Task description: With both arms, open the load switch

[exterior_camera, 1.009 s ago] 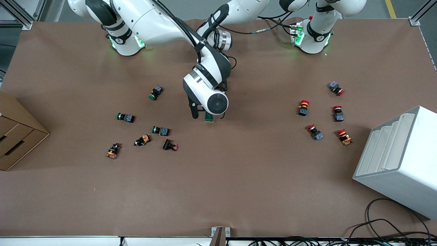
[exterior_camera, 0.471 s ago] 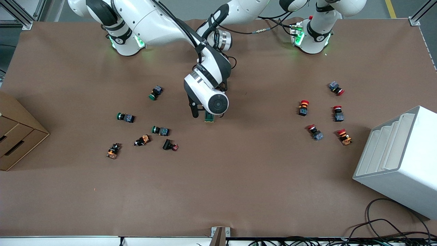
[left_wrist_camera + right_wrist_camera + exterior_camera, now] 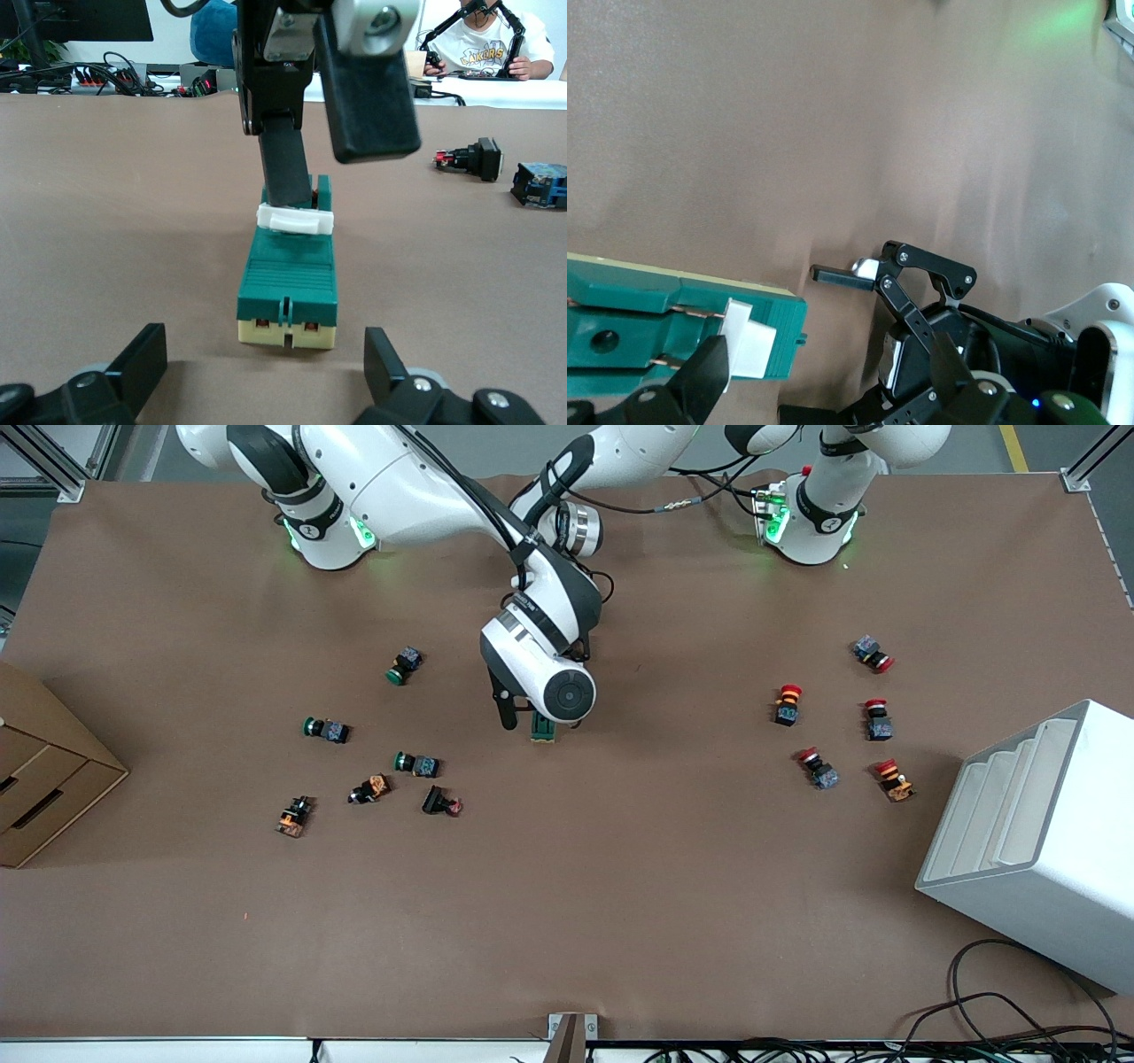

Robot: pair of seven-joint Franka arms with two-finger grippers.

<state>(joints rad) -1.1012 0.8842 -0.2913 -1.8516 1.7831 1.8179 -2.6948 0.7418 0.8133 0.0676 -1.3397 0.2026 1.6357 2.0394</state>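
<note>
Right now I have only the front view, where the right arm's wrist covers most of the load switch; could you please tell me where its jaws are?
Observer: In the left wrist view the right gripper is open, with one finger down against the white lever of the load switch.
Operator: Thank you. And where is the left gripper, please?
Observer: The left gripper sits low at the switch's end away from the lever, jaws open, with a gap on each side of the switch.
</note>
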